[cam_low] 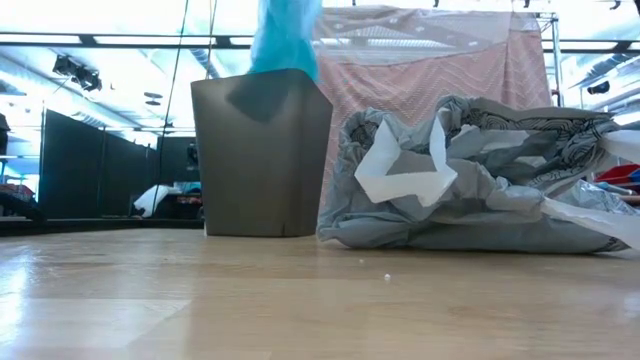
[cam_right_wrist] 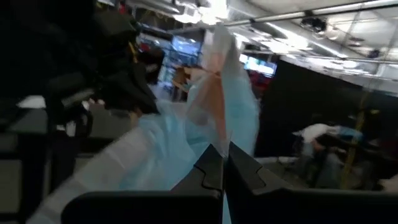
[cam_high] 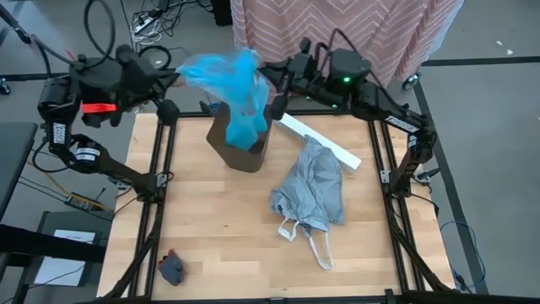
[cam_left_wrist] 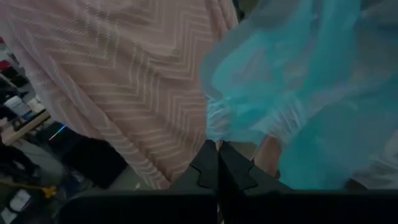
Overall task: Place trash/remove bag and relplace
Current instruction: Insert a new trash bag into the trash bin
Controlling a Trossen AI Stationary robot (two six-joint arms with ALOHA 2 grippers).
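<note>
A translucent turquoise bag (cam_high: 236, 84) hangs over the brown bin (cam_high: 236, 143) at the table's far middle, and its lower part dips into the bin's mouth. My left gripper (cam_high: 180, 74) is shut on its left side. My right gripper (cam_high: 272, 83) is shut on its right side. In the low view the turquoise bag (cam_low: 285, 35) drops behind the bin's rim (cam_low: 262, 75). The grey bag (cam_high: 312, 186) lies crumpled on the table right of the bin, its loop handles toward the near edge. The trash is hidden. My left gripper pinches a thin edge of the turquoise film (cam_left_wrist: 214, 134) between its two shut fingers, coming roughly level from the table's left. The film spreads away from the fingers, its lower end hanging into the bin. My right gripper pinches a gathered strip of the turquoise film (cam_right_wrist: 219, 134) between its shut fingers (cam_right_wrist: 205, 165), roughly level, from the table's right. The film rises and fans out beyond the fingertips, slack, toward the other arm.
A long white box (cam_high: 321, 139) lies slanted between the bin and the grey bag. A small dark object (cam_high: 171, 268) sits near the front left corner. Bare wood fills most of the table's near half. A pink zigzag cloth (cam_high: 337, 25) hangs beyond the far edge.
</note>
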